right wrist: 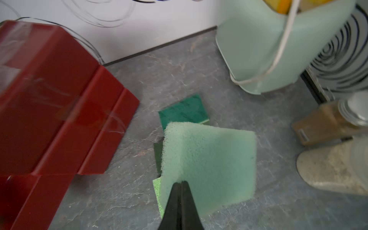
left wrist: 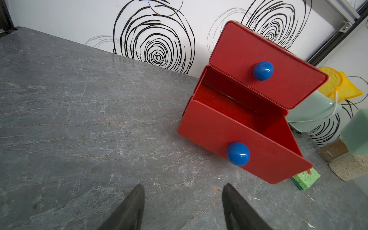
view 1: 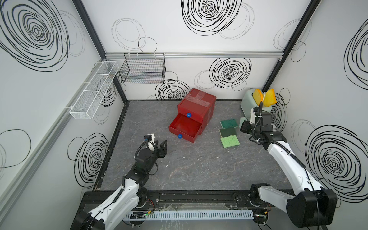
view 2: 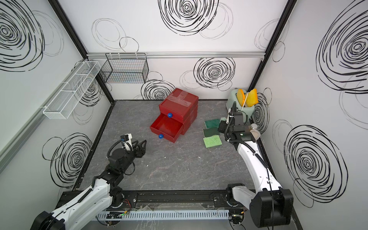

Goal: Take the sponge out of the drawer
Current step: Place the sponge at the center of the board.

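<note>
Right wrist view: the right claw point(right wrist: 181, 182) is pinched shut on a pale green sponge point(right wrist: 209, 159), held over the table point(right wrist: 119, 199) beside other sponges point(right wrist: 184, 111), clear of the open, empty drawer point(left wrist: 199, 129). The left claw point(left wrist: 182, 186) gapes open, holding nothing. Removal looks done; the next move is to lower the sponge and release it onto bare table. The label on a jar point(right wrist: 322, 121) is unreadable.

Robot lab test cell, not real kitchen imo. White walls point(view 1: 159, 23) scribbled with black spirals, aluminium rail point(view 1: 199, 54) across upper middle, fake-marble tabletop point(view 1: 199, 169). Left arm point(view 1: 127, 187), right arm point(view 1: 286, 157) bolted to black base rail point(view 1: 199, 197) at bottom edge. Props only: wire basket point(view 1: 143, 69) upper left, mint toaster point(view 1: 247, 99) right.
</note>
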